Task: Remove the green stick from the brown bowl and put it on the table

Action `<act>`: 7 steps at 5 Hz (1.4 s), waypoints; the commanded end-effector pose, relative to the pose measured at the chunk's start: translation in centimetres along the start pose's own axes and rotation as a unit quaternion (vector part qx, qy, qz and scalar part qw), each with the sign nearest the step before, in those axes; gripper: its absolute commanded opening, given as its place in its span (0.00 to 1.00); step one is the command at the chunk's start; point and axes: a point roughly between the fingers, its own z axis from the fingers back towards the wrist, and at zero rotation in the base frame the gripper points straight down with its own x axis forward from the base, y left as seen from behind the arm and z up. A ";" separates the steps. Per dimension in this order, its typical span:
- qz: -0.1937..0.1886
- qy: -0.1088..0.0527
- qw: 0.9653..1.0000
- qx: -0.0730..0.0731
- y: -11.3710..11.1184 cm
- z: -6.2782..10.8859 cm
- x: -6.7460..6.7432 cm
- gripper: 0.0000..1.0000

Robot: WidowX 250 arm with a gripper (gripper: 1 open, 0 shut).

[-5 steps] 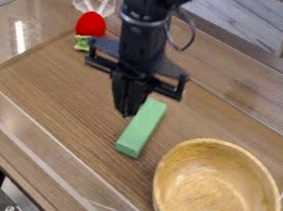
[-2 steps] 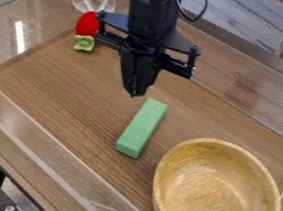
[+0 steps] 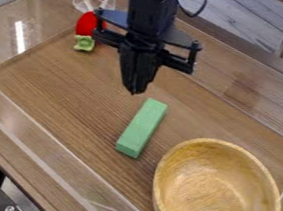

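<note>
The green stick lies flat on the table, just left of the brown bowl. The bowl sits at the front right and holds nothing. My gripper hangs pointing straight down above the stick's far end. Its black fingers are pressed together with nothing between them, and a clear gap shows between the fingertips and the stick.
A small red toy with a green part lies at the back left near white prongs. Clear raised walls edge the table at the front and left.
The gripper has risen away from the green stick, which stays where it lay on the table. Bowl and toy are unmoved.
</note>
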 end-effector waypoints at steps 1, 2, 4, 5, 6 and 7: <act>0.028 -0.022 0.999 -0.004 0.5 0.1 0.8 0.00; 0.058 -0.021 0.998 -0.004 1.1 -0.9 1.0 0.00; 0.072 -0.017 0.997 -0.005 -0.3 -0.6 0.1 0.00; 0.078 -0.015 0.997 -0.005 -1.0 -0.4 -0.4 0.00; 0.095 -0.013 0.995 -0.006 -1.6 0.1 -0.4 0.00; 0.097 -0.019 0.995 -0.019 -2.0 0.2 0.0 1.00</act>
